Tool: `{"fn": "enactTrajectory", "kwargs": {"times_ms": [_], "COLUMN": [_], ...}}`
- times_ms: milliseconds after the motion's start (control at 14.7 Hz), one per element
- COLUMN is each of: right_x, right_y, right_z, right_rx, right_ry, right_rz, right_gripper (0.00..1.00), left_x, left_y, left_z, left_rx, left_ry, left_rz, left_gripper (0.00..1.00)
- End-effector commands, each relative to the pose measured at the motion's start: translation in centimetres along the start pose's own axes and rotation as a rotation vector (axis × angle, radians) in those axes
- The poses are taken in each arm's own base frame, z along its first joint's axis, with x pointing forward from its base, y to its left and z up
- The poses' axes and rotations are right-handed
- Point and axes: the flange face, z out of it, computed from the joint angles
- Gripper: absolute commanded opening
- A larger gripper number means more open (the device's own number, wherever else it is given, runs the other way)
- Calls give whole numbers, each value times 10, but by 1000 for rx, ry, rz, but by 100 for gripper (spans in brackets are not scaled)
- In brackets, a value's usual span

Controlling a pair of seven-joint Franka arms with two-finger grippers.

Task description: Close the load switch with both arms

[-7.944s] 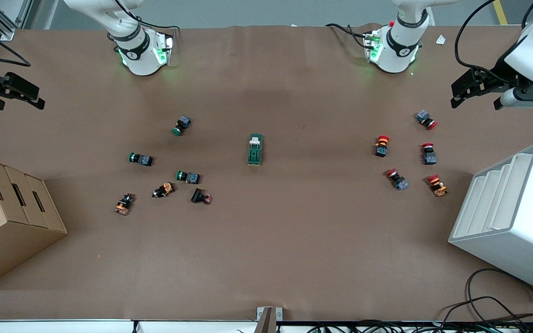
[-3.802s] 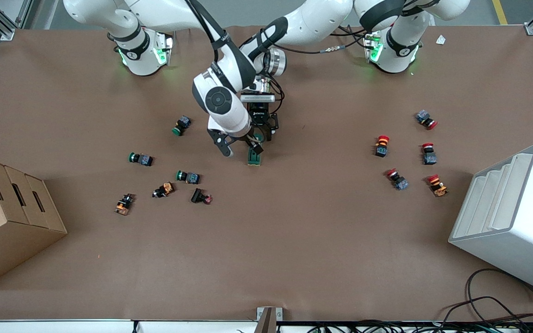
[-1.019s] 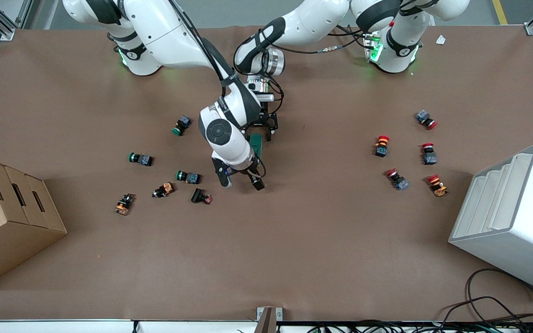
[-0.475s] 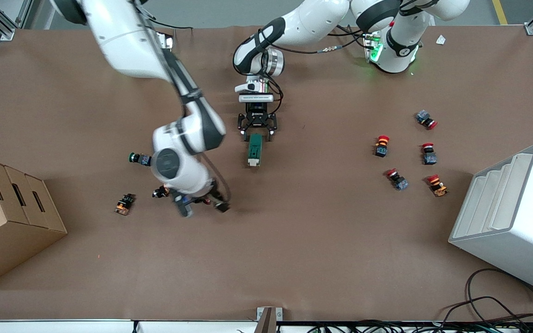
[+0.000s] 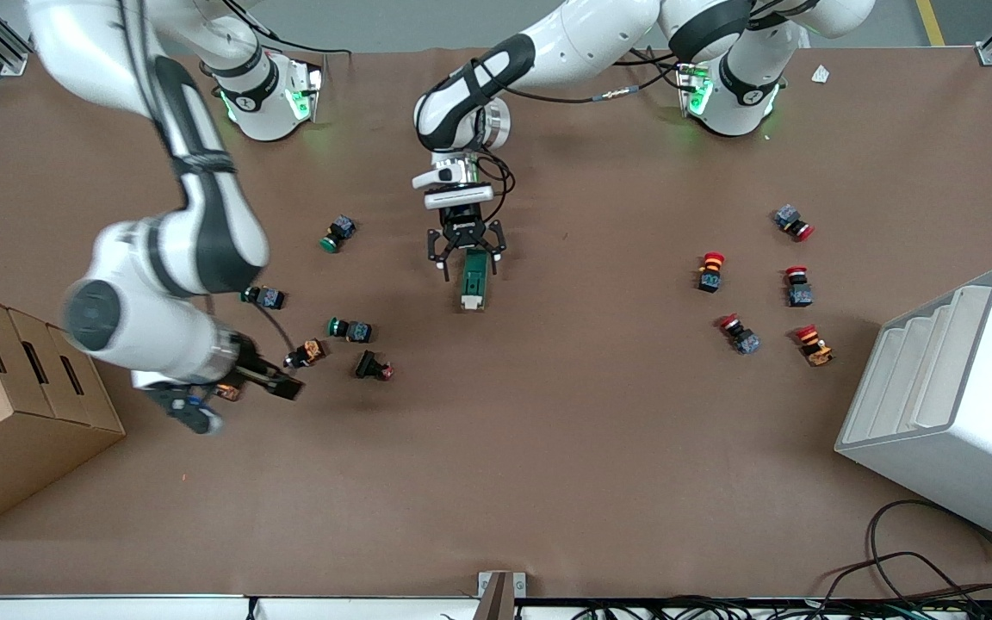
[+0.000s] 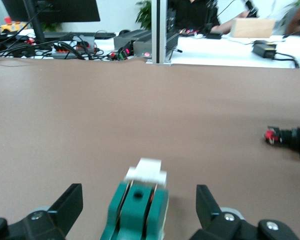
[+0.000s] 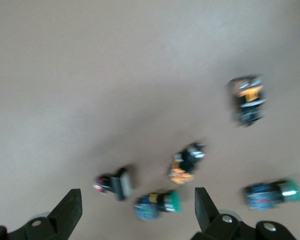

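Note:
The dark green load switch (image 5: 473, 281) lies mid-table, its white lever tab (image 5: 471, 301) at the end nearer the front camera. My left gripper (image 5: 467, 257) is open and straddles the switch's other end. In the left wrist view the switch (image 6: 137, 212) and its tab (image 6: 146, 171) sit between the spread fingers (image 6: 65, 205) without touching them. My right gripper (image 5: 239, 403) is open and empty in the air over the push-buttons near the cardboard box. The right wrist view shows its fingers (image 7: 67, 210) spread above a green-capped push-button (image 7: 157, 204).
Green-capped push-buttons (image 5: 339, 232) (image 5: 262, 296) (image 5: 350, 329) and dark ones (image 5: 374, 368) lie toward the right arm's end. Red-capped push-buttons (image 5: 711, 271) (image 5: 799, 287) lie toward the left arm's end. A cardboard box (image 5: 14, 405) and a white rack (image 5: 952, 396) stand at the table's ends.
The right arm has swung away from the switch toward the cardboard box. The white tab, first at the end nearer the bases, now sits at the end nearer the camera. The left gripper has come across to the switch.

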Motion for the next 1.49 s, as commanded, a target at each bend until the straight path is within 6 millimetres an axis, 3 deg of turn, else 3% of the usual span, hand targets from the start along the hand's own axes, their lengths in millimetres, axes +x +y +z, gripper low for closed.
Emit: {"fn": "enactTrajectory", "kwargs": {"times_ms": [0, 136, 272, 407, 611, 747, 883, 1019, 1154, 1290, 1426], "right_x": [-4, -7, -6, -3, -8, -3, -3, -4, -4, -9, -15], "right_y": [60, 109, 154, 198, 227, 254, 254, 253, 253, 244, 238], "right_z": [-58, -103, -142, -178, -219, -238, -256, -257, -256, -254, -254], "right_rx": [-48, -117, -132, -119, -117, -87, -65, -65, -55, -44, -47], "right_ry": [-24, -43, -47, -40, -67, -64, -25, -22, -28, -48, -68], "right_rz": [-143, -232, -357, -392, -331, -288, -287, -290, -281, -296, -314], "right_gripper": [100, 100, 100, 100, 100, 100, 100, 100, 100, 100, 100], "left_x": [48, 76, 120, 181, 270, 337, 392, 445, 499, 536, 556], "left_y": [7, 5, -2, 1, -17, -52, -92, -134, -190, -246, -296], "left_z": [-1, -3, 8, 25, 64, 88, 104, 112, 122, 133, 149], "left_rx": [9, 50, 81, 80, 88, 90, 75, 50, 26, 0, -16], "left_ry": [-83, -175, -232, -312, -454, -511, -596, -677, -751, -812, -875], "left_rz": [-7, 65, 107, 49, 49, 61, 67, 28, -13, 27, 38], "left_gripper": [100, 100, 100, 100, 100, 100, 100, 100, 100, 100, 100]}}
